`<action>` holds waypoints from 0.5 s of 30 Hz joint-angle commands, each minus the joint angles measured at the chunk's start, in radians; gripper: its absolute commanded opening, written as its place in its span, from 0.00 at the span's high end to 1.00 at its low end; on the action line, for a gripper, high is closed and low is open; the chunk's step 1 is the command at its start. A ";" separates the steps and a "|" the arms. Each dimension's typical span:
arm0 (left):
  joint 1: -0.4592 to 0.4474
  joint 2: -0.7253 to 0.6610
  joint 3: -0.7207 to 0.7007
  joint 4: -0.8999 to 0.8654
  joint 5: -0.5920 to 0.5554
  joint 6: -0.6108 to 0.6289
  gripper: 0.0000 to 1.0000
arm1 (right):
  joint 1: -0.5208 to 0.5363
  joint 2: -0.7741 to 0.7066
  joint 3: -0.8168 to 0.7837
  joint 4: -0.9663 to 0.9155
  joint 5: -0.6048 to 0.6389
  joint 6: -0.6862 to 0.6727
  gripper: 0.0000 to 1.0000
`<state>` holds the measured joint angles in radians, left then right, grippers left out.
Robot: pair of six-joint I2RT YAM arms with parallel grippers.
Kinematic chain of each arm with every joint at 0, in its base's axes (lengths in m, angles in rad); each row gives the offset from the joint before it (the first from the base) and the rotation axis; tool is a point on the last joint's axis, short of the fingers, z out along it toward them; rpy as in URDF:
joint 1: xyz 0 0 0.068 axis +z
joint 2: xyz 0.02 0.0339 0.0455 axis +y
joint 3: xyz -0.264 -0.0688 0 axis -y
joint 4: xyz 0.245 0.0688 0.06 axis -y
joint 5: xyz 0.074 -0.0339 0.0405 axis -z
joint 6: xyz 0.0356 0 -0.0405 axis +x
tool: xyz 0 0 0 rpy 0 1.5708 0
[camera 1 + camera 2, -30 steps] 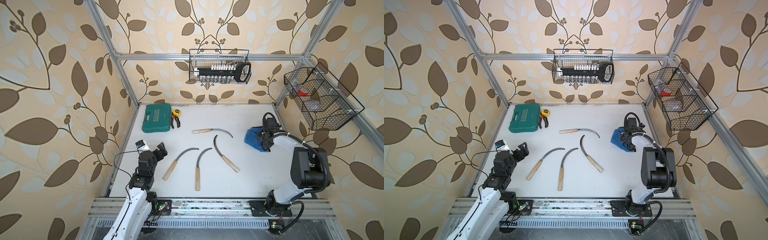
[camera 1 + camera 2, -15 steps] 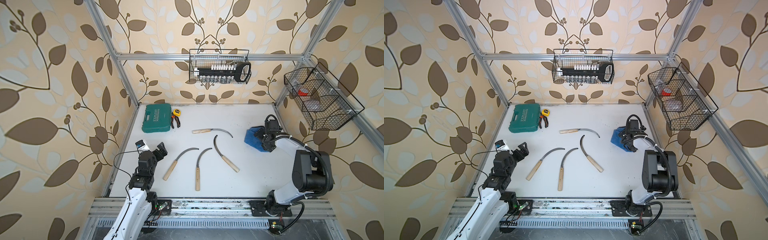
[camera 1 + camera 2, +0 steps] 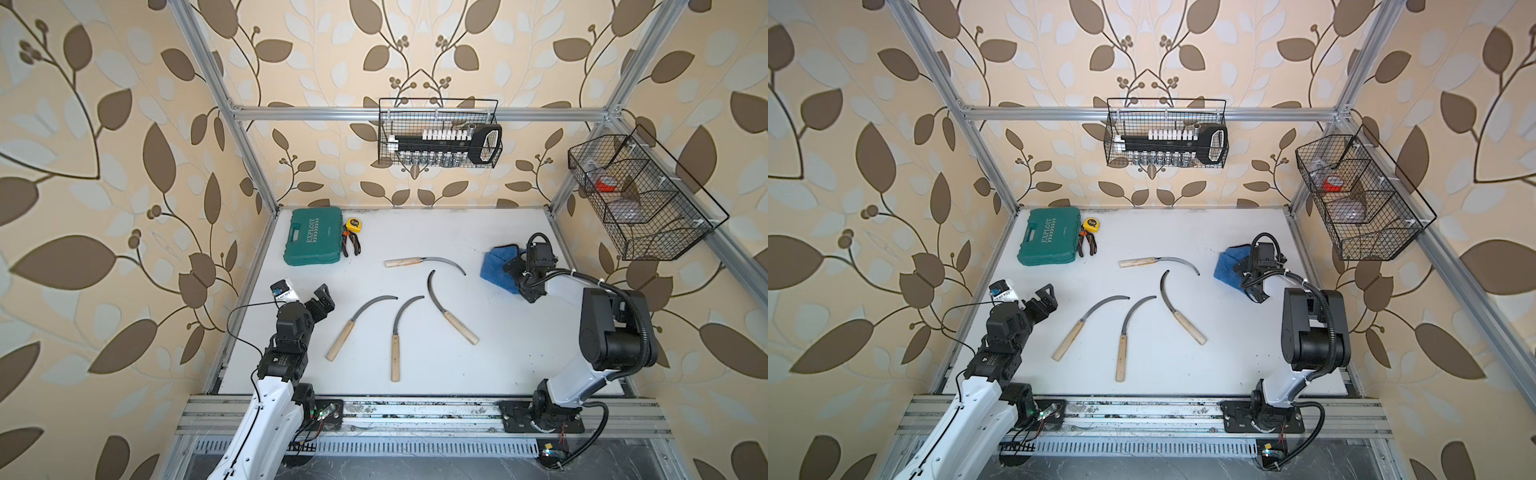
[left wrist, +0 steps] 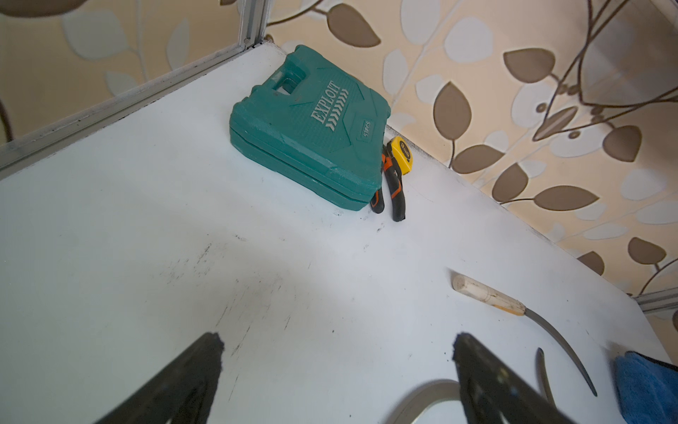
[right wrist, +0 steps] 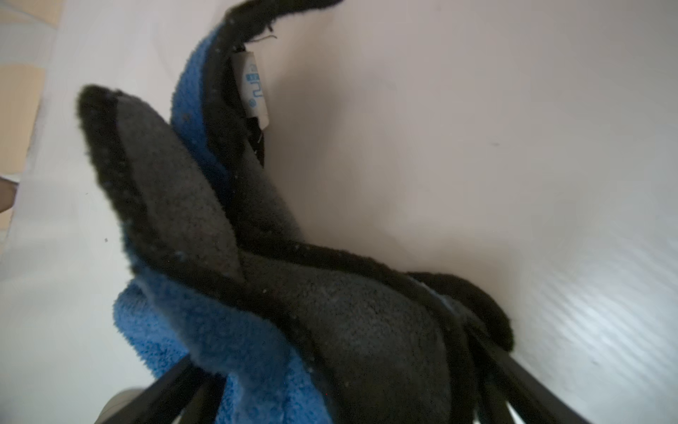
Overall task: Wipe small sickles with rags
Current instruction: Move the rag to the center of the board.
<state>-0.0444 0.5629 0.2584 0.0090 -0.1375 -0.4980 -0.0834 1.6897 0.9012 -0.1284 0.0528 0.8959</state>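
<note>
Several small sickles with pale wooden handles lie mid-table in both top views: one far (image 3: pixel 424 262), one slanting right (image 3: pixel 451 309), two nearer the front (image 3: pixel 361 322) (image 3: pixel 399 332). The blue rag (image 3: pixel 494 268) (image 3: pixel 1227 266) lies bunched at the far right. My right gripper (image 3: pixel 517 280) is down on it, open. In the right wrist view the rag (image 5: pixel 227 341) fills the gap between the spread fingers (image 5: pixel 165 385), showing its dark trim. My left gripper (image 3: pixel 326 301) (image 4: pixel 337 341) hovers open and empty over bare table, left of the sickles. A sickle blade (image 4: pixel 425 396) curves beside one finger.
A green tool case (image 3: pixel 313 243), orange-handled pliers (image 3: pixel 351 245) and a yellow tape measure (image 3: pixel 353 224) sit at the far left corner. Wire baskets hang on the back wall (image 3: pixel 438 139) and right wall (image 3: pixel 640 199). Aluminium frame posts border the table.
My right gripper's wrist has shifted slightly at the rag. The left arm and the sickles have not moved.
</note>
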 commanded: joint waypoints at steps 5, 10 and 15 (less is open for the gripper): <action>0.004 -0.011 0.018 0.017 0.014 0.000 0.01 | 0.076 0.065 0.053 -0.014 -0.065 -0.044 0.01; 0.005 -0.012 0.018 0.019 0.015 0.000 0.01 | 0.118 0.118 0.108 -0.004 -0.073 -0.086 0.01; 0.005 -0.012 0.016 0.020 0.018 -0.001 0.01 | 0.169 0.199 0.204 -0.043 -0.043 -0.153 0.01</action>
<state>-0.0444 0.5621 0.2584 0.0090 -0.1333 -0.4980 0.0521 1.8214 1.0496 -0.1108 0.0067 0.7963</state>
